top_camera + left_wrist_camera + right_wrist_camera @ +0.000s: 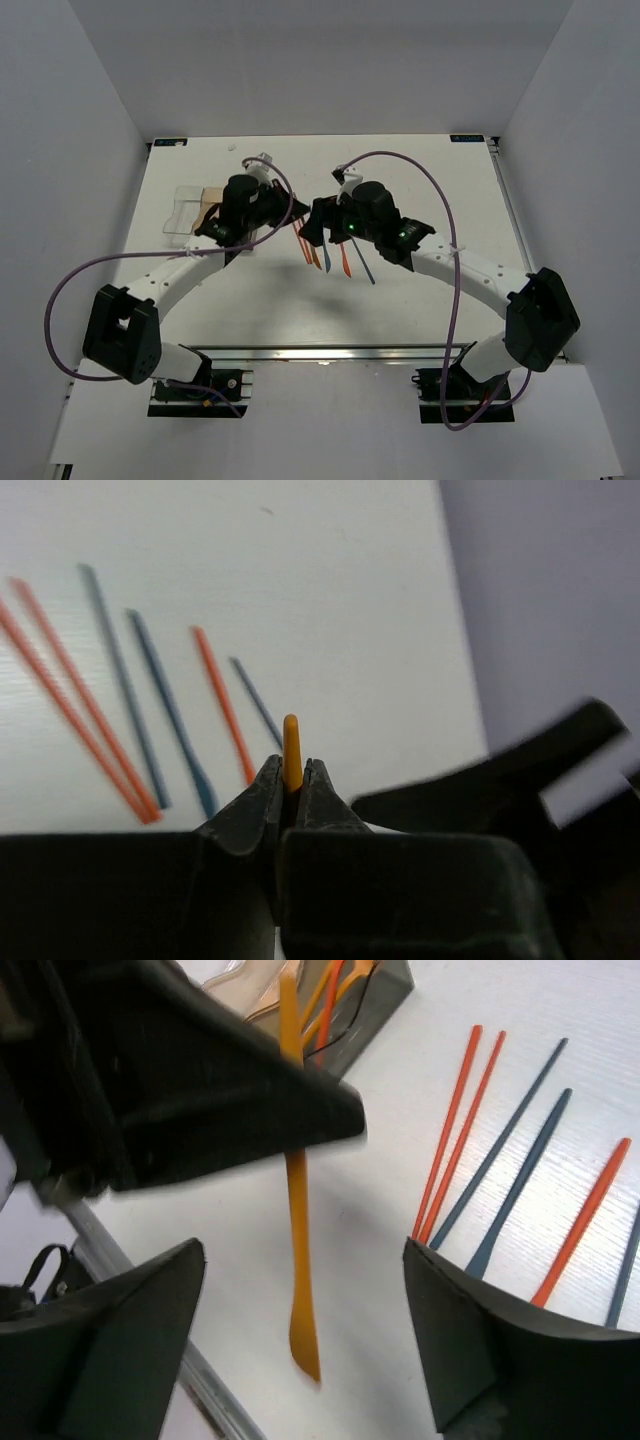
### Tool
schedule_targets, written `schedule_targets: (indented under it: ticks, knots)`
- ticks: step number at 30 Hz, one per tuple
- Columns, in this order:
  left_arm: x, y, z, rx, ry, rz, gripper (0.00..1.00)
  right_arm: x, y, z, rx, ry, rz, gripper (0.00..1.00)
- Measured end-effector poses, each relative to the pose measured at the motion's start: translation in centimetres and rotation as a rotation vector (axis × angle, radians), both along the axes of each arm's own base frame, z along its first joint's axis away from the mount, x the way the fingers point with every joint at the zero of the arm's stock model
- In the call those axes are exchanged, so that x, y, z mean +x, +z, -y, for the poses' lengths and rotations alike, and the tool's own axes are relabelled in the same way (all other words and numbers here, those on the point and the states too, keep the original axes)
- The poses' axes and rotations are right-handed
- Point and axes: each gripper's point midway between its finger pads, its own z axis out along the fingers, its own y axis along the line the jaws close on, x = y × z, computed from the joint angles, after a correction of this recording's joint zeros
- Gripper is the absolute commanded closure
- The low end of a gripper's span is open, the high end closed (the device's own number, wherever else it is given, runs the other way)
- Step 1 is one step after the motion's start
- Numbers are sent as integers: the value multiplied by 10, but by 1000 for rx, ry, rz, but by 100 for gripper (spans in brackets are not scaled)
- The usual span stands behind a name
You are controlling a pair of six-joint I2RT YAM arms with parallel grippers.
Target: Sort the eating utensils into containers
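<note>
Currently left gripper (291, 785) pinches a slim orange plastic utensil (291, 742); right gripper (305, 1270) spread wide, holding nothing.

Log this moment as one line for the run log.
left gripper: shut on orange utensil | right gripper: open | loose utensils: on table | containers: near left gripper

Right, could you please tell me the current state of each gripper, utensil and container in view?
Left gripper: shut on the orange utensil, which hangs down from it.
Right gripper: open, empty.
Loose utensils: lying flat on the table, orange and blue-grey.
Containers: upright, some orange pieces already inside.
</note>
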Motion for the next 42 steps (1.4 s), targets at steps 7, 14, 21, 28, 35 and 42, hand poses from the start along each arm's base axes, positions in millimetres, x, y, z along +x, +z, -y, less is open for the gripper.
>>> schedule_targets:
  ticks: [7,14,21,28,35,42]
  knots:
    - [92,37,-107,513,432,99,100,14,4,63,-27,-186,55,11]
    - [141,33,-220,861,585,86,100,19,1,113,-75,-290,99,11]
    - [175,-7,-264,964,559,23,100,14,-16,135,-137,-302,100,11]
    - [172,-41,-258,969,490,20,100,13,-24,138,-150,-294,90,11]
    - [160,-68,-257,988,460,-19,80,16,-42,132,-179,-273,48,11]
    - [145,-87,-262,1017,452,-74,63,27,-55,120,-205,-248,4,11]
